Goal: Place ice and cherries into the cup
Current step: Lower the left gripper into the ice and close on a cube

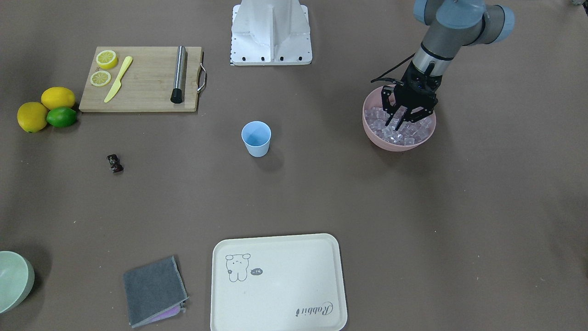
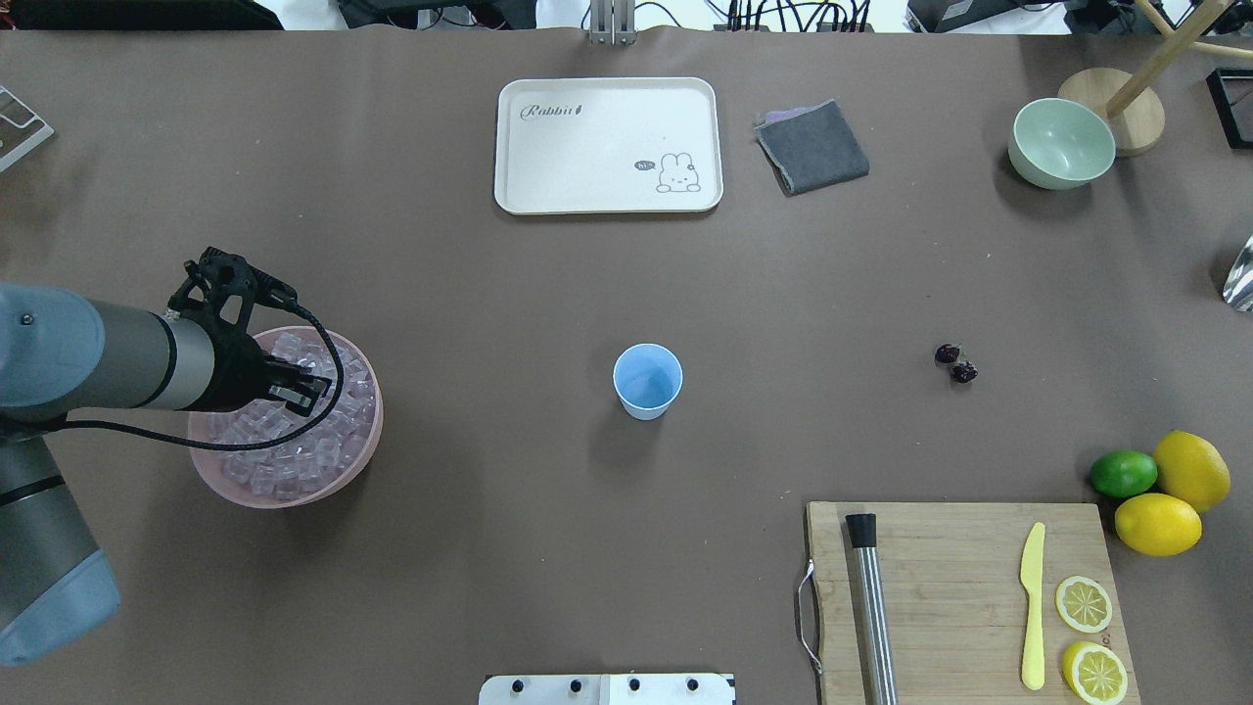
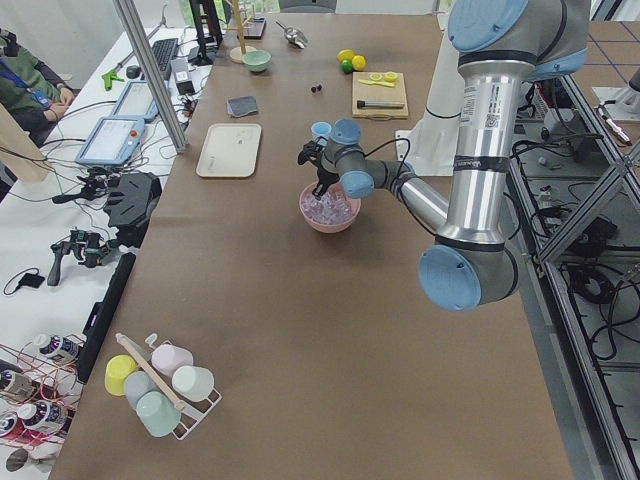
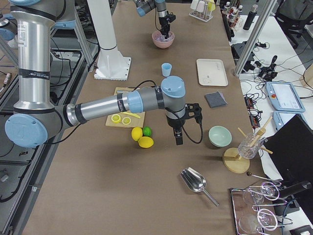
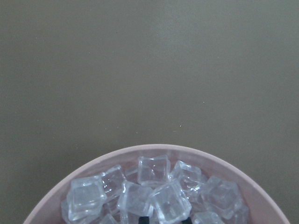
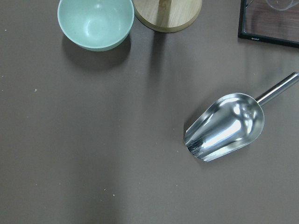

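On the surface [image 1: 321, 193], the pink bowl [image 1: 395, 145] could tip if the left tool [image 1: 397, 122], jaws most likely closed on a cube among the ice [image 1: 413, 133], catches its rim; a slick cube could slip and miss the narrow cup [image 1: 256, 139]. Bowl and cup stand well apart with open room between, the 2 cherries [image 1: 115, 163] beyond; whether the right tool [image 4: 178, 140] is open I cannot tell.

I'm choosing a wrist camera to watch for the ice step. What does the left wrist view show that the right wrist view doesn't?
Only the left wrist view: a pink bowl heaped with ice, close below the camera. Only the right wrist view: a pale green bowl, a metal scoop, a round wooden base and the corner of a dark-framed tray. Both: bare brown table. Neither shows the cup or cherries, which the overhead view has.
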Available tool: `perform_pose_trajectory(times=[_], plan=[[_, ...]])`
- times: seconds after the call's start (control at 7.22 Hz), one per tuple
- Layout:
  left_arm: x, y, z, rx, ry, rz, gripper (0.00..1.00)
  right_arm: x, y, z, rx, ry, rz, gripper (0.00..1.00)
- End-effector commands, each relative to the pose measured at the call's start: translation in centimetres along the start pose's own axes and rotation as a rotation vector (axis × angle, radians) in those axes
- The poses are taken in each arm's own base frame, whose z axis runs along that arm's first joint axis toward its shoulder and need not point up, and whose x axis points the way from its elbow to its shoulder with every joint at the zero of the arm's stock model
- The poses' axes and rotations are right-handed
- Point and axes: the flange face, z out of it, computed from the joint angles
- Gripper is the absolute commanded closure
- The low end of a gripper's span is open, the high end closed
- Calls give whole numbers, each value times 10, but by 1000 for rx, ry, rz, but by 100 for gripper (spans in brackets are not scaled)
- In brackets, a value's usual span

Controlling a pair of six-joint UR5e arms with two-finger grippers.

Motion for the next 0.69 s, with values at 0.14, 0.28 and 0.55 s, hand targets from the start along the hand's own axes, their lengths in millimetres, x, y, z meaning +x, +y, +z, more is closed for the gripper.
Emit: perform_pose_trajectory(times=[0.14,0.28,0.55], plan=[[5,-13,-25,7,65,-42,100,-1,0,-1,2,0,-2,0],[21,-28,-31,37,97,-126,100,-1,0,-1,2,0,-2,0],[79,-80,-42,97,200,-313,100,-1,0,-1,2,0,-2,0]])
